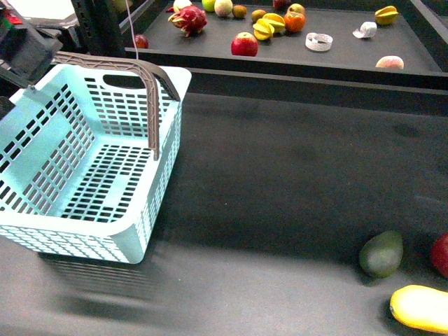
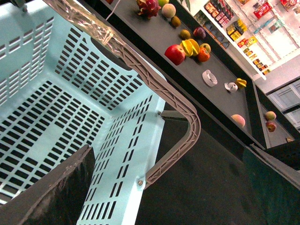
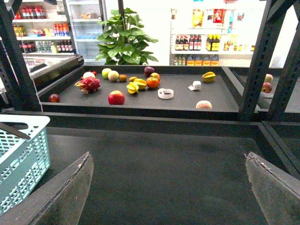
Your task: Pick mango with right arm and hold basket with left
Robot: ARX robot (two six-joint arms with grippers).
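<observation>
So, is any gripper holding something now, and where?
Neither. Right gripper: jaws open, empty. Left gripper: jaws wide open astride the basket wall, not closed on it.

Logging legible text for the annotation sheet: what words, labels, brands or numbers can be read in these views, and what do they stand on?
No text can be read in any view.
Shop shelves: the print on the goods is too small and blurred to read, in both wrist views.
Basket: no label, brand or number shows on it.
</observation>
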